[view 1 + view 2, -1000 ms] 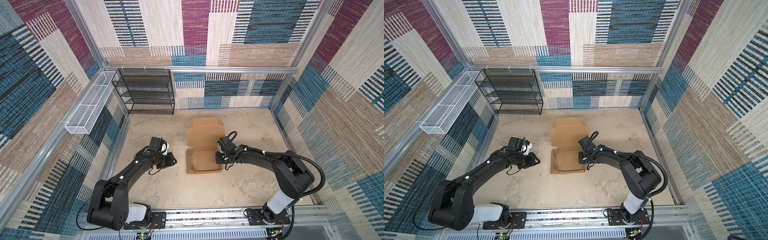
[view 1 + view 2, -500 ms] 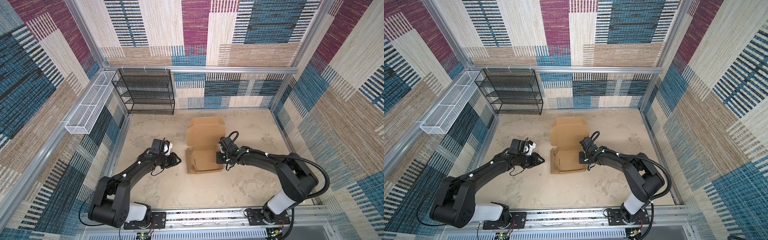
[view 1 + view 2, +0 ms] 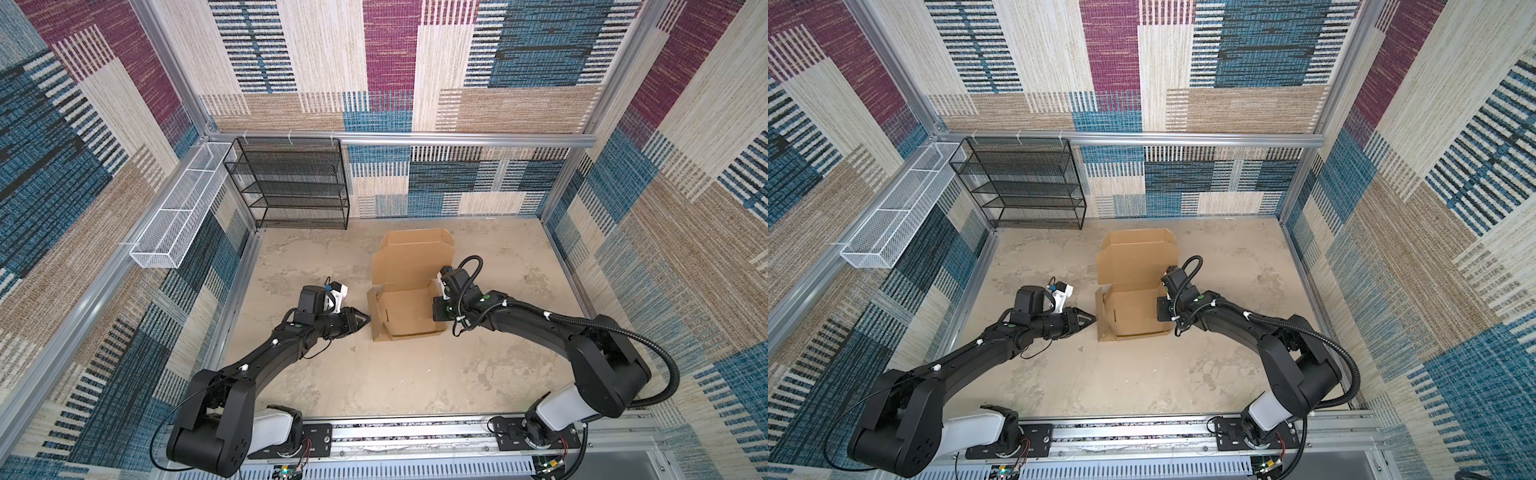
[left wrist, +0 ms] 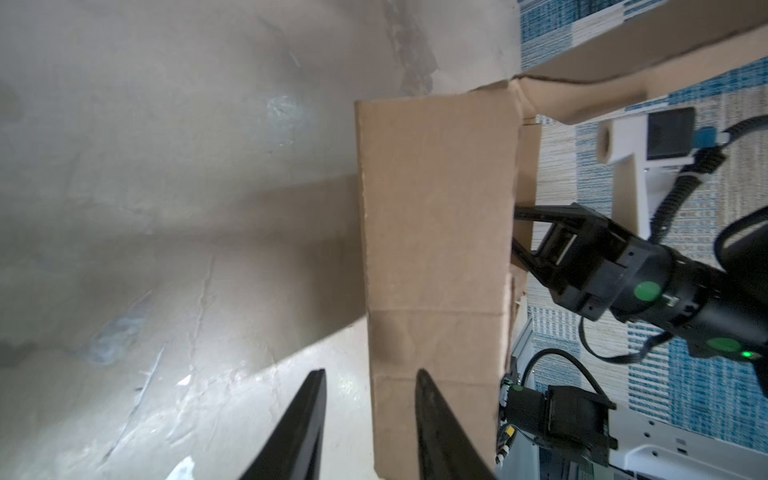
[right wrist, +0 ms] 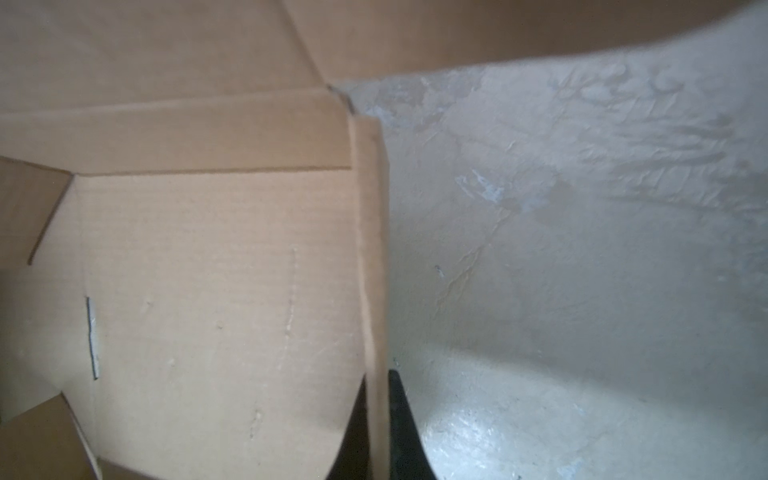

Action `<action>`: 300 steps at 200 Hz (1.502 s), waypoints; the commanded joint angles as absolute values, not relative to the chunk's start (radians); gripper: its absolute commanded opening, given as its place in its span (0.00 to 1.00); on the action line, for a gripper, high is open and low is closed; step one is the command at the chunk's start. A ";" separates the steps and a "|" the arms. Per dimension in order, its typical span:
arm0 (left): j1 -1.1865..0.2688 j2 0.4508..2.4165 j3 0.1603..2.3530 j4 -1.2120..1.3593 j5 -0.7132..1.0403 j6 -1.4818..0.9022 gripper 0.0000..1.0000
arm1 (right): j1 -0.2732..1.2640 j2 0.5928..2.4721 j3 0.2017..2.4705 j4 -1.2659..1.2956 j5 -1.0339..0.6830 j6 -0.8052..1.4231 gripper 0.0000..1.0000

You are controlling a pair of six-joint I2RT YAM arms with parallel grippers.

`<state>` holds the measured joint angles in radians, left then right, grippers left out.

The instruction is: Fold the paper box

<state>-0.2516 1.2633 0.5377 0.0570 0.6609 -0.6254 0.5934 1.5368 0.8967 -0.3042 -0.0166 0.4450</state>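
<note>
- I see the paper box point(image 3: 409, 316) point(image 3: 1133, 311) sitting near the middle of the table point(image 3: 415, 374), partly folded into a shallow tray.
- Its side walls are raised, and its big lid panel stands up at the back, leaning toward the rear wall.
- My right gripper point(image 3: 436, 309) point(image 3: 1160, 309) is clamped on the box's right side wall. In the right wrist view point(image 5: 378, 399) one dark finger sits on each face of that cardboard edge, pinching it.
- My left gripper point(image 3: 363, 321) point(image 3: 1090, 319) lies low, just beside the box's left wall and pointing at it. I cannot tell whether the tip touches the cardboard.
- In the left wrist view point(image 4: 369, 372) its two fingers are spread apart and grip nothing. The outside of the left wall fills the view ahead of them, with the right arm beyond it.
- A black wire shelf point(image 3: 291, 187) stands in the back left corner, well apart from the box.
- A white wire basket point(image 3: 178, 220) hangs on the left wall rail.
</note>
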 commanded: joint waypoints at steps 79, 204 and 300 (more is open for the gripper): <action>-0.252 1.287 0.465 0.401 0.778 -0.765 0.55 | 0.592 1.487 0.914 -0.276 -0.046 0.434 0.02; -0.289 1.329 0.505 0.517 0.824 -0.810 0.56 | 0.594 1.522 0.957 -0.288 -0.044 0.416 0.01; -0.362 1.364 0.641 0.219 0.751 -0.676 0.54 | 0.633 1.560 1.019 -0.330 0.033 0.410 0.00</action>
<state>-0.3511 1.3697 0.6022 0.3752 0.7864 -0.7719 0.6186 1.5513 0.9936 -0.3271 0.0093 0.4068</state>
